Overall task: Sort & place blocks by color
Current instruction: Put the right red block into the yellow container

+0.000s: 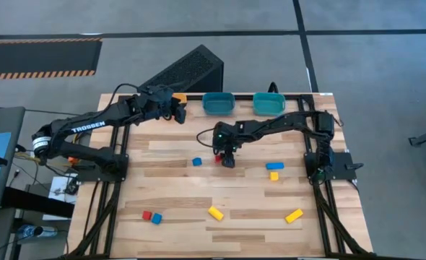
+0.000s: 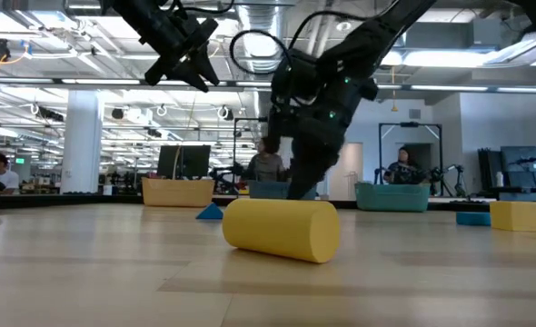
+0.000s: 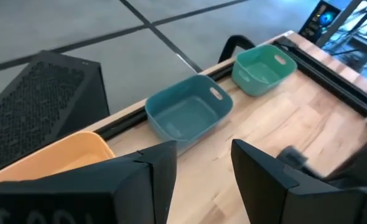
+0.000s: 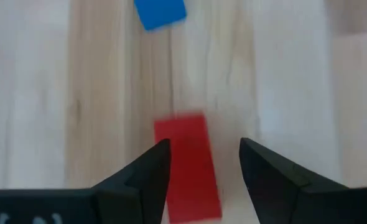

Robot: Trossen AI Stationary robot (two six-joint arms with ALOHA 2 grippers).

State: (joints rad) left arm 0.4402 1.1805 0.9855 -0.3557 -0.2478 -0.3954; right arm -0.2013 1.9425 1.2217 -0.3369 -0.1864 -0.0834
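My right gripper [image 1: 227, 157] is low at the table's middle and open. A red bar [image 4: 186, 165] lies flat between its two fingers [image 4: 147, 171], nearer one of them; I see no hold. A blue block [image 1: 196, 162] lies just left of it. More blocks rest on the table: a blue bar [image 1: 274, 166], a yellow one [image 1: 274, 175], a red [image 1: 146, 215] and blue [image 1: 156, 218] pair, and two yellow ones [image 1: 215, 212] [image 1: 294, 215]. My left gripper [image 3: 202, 168] hangs only partly open, high over the orange bin [image 3: 46, 155].
A teal bin [image 1: 218, 103] and a green bin [image 1: 268, 103] stand at the far edge, right of the orange bin. A black ribbed box [image 1: 184, 68] lies beyond the table. In the low view a yellow cylinder [image 2: 282, 229] lies close in front.
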